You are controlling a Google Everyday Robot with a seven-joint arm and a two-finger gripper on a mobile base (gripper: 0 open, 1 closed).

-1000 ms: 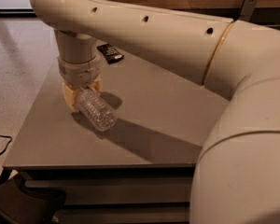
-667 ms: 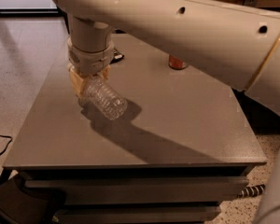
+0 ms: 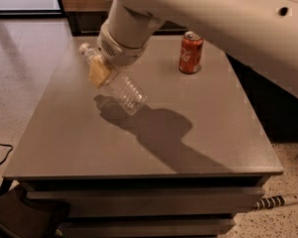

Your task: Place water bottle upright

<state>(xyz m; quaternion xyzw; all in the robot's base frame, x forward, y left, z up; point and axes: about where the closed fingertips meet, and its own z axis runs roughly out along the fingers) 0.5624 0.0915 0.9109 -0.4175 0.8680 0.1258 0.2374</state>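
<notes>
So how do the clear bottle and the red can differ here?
The clear ribbed plastic bottle is held tilted over the grey table by the tool; the red soda can stands upright on it, untouched. The bottle is see-through, the can opaque. Both are small drink containers.

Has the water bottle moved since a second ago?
Yes. Held in the gripper, the water bottle has shifted away from the table's front edge, toward the soda can.

The water bottle [image 3: 125,90] is clear, ribbed, glossy plastic. The claw [image 3: 103,73], at 10 o'clock over the table [image 3: 198,148], clamps it with tan matt pads [image 3: 97,76]. The table top is grey, smooth and matt. The soda can [image 3: 190,52], at 1 o'clock, is glossy red metal. The arm [image 3: 213,9] has a smooth cream shell.
</notes>
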